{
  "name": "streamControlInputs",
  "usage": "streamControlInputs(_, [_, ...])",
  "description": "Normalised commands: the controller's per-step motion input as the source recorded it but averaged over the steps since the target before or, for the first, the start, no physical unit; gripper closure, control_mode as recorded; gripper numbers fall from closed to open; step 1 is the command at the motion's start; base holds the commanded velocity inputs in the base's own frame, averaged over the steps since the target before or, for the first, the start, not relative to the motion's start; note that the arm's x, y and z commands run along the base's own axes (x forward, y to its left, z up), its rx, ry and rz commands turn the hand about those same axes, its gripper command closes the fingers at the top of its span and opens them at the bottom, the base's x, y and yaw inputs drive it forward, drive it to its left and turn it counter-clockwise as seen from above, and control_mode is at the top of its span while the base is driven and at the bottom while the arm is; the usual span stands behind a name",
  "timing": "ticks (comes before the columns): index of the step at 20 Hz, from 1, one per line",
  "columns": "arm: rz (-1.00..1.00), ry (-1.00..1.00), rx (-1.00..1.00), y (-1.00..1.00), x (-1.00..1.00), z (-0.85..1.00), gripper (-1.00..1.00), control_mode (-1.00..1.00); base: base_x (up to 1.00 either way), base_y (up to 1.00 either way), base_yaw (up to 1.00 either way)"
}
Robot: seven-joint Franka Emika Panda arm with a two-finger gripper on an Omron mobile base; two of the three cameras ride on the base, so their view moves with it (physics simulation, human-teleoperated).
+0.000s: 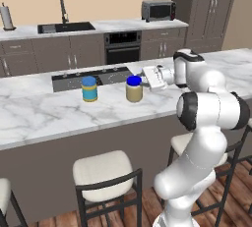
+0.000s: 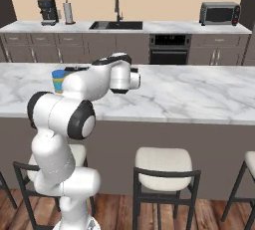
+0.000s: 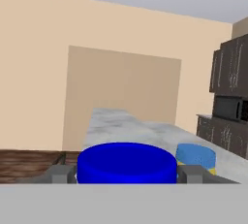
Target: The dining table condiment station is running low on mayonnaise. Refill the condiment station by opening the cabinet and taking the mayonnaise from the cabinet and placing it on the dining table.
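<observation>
The mayonnaise (image 1: 134, 89), a cream jar with a dark blue lid, stands upright on the dining table (image 1: 39, 118) just in front of the black cooktop (image 1: 71, 80). My gripper (image 1: 140, 80) reaches in from the right at lid height. In the hand view the blue lid of the mayonnaise (image 3: 127, 163) spans the whole gap in my gripper (image 3: 126, 174), and both fingertips (image 3: 61, 173) touch its sides. The tall dark cabinet (image 1: 211, 10) stands at the back right with its doors shut.
A blue-lidded jar with a teal and yellow body (image 1: 89, 89) stands a short way left of the mayonnaise. Stools (image 1: 106, 172) line the near side of the table. A back counter holds a black sink (image 1: 66, 26) and a toaster oven (image 1: 158, 10).
</observation>
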Motion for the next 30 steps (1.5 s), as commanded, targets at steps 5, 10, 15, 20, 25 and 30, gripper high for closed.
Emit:
streamControlInputs(5, [0.12,0.0,0.01,0.03,0.58,-0.36,1.0,-1.0,0.0,0.0,0.0])
streamControlInputs(10, [0.06,-0.01,0.0,0.04,0.44,-0.09,1.0,-1.0,0.0,0.0,0.0])
streamControlInputs(15, [0.01,0.0,0.0,0.2,0.39,-0.08,1.0,-1.0,0.0,0.0,0.0])
streamControlInputs(20, [0.01,0.0,0.0,0.22,0.31,-0.14,1.0,-1.0,0.0,0.0,0.0])
streamControlInputs(25, [0.02,0.0,0.0,0.18,0.19,-0.26,1.0,-1.0,0.0,0.0,0.0])
streamControlInputs(30, [0.0,0.0,0.0,0.01,0.11,-0.29,1.0,-1.0,0.0,0.0,0.0])
